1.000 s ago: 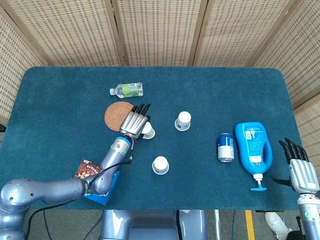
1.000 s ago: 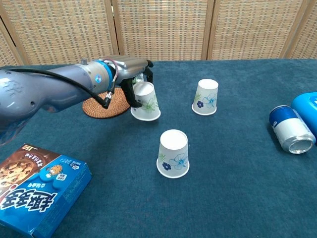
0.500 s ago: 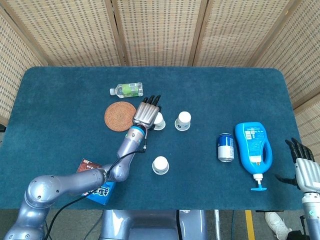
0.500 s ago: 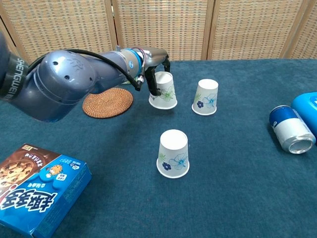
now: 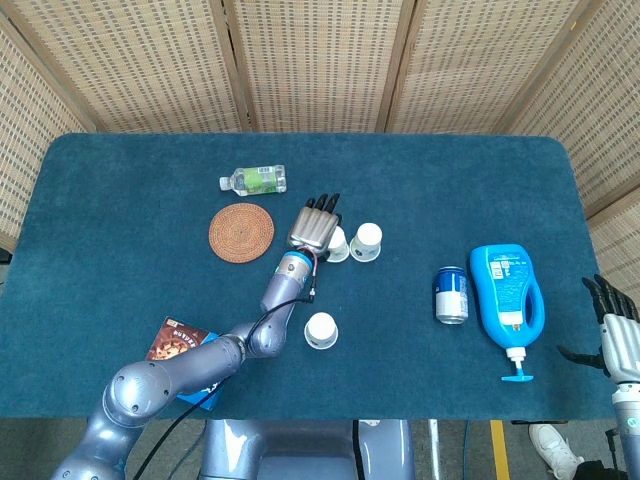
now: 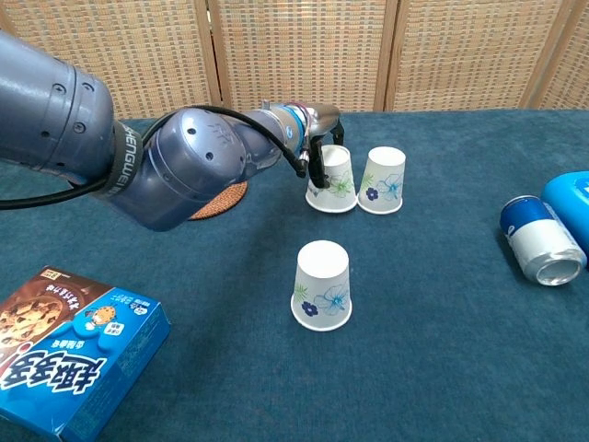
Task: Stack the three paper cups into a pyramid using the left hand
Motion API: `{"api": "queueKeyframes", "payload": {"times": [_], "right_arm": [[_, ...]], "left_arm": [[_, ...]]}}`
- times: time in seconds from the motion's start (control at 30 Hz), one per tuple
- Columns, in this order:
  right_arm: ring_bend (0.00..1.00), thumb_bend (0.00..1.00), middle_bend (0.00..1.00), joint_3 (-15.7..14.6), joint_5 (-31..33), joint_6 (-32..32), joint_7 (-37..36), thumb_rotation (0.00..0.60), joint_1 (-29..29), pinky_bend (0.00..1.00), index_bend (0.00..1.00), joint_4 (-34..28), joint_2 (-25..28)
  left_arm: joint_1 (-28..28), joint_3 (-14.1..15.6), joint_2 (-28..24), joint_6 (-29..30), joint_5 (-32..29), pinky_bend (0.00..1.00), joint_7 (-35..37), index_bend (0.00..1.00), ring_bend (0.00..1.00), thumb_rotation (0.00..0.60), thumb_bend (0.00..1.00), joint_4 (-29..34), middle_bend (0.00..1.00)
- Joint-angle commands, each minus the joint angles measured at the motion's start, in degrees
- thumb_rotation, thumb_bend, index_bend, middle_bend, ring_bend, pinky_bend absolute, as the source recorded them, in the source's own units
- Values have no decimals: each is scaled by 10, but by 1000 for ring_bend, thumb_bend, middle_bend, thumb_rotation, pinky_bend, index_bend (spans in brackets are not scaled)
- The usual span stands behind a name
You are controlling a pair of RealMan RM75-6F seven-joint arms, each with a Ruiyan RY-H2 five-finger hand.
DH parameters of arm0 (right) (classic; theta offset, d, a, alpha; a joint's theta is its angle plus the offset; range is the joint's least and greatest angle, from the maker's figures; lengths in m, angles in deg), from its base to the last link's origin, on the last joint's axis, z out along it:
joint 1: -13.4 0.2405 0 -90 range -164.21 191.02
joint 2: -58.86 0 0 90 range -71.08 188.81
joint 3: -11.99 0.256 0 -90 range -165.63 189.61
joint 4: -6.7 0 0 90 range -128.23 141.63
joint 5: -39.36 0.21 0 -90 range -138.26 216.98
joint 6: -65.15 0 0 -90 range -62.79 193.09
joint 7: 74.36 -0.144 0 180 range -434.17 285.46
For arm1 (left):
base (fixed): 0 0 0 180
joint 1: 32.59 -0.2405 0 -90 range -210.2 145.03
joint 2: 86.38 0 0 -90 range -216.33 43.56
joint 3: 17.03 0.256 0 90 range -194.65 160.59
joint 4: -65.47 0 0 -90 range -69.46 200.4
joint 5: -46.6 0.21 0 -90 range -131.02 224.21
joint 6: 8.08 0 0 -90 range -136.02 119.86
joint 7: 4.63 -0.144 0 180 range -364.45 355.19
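Note:
Three white paper cups with blue-green flower prints stand upside down on the blue table. My left hand (image 5: 315,225) (image 6: 317,136) grips one cup (image 6: 333,180) (image 5: 338,243) from its left side, setting it down right beside a second cup (image 6: 383,180) (image 5: 367,241); their rims nearly touch. The third cup (image 6: 323,285) (image 5: 321,330) stands alone nearer the front. My right hand (image 5: 617,330) hangs off the table's right edge with its fingers spread and nothing in it.
A woven coaster (image 5: 241,232) and a small water bottle (image 5: 254,179) lie at the back left. A blue cookie box (image 6: 64,343) sits front left. A soda can (image 6: 537,239) and a blue detergent bottle (image 5: 507,295) lie at the right.
My left hand has carried the held cup rightward from beside the coaster until it stands next to the back right cup. The right hand has shifted slightly to the right.

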Motion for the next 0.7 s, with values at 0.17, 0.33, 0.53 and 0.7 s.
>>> {"api": "queueKeyframes", "payload": {"times": [0.17,0.33,0.53,0.7], "right_arm": [[0,151,0,1,3,-4,0,600,1,112,50,2,-1],[0,152,0,2,4,-4,-1,600,1,112,50,3,-1],[0,152,0,3,7,-8,-2,600,2,112,50,6,-2],[0,151,0,3,8,-10,-2,600,2,111,50,7,-2]], "left_arm": [[17,-6,24,-20,17,109,20,379,0,600,297,-50,0],[22,-10,33,-31,20,109,25,377,0,600,296,-73,0],[28,-18,48,-45,24,109,35,364,0,600,296,-103,0],[29,-21,56,-55,30,88,42,268,0,600,288,-118,0]]}}
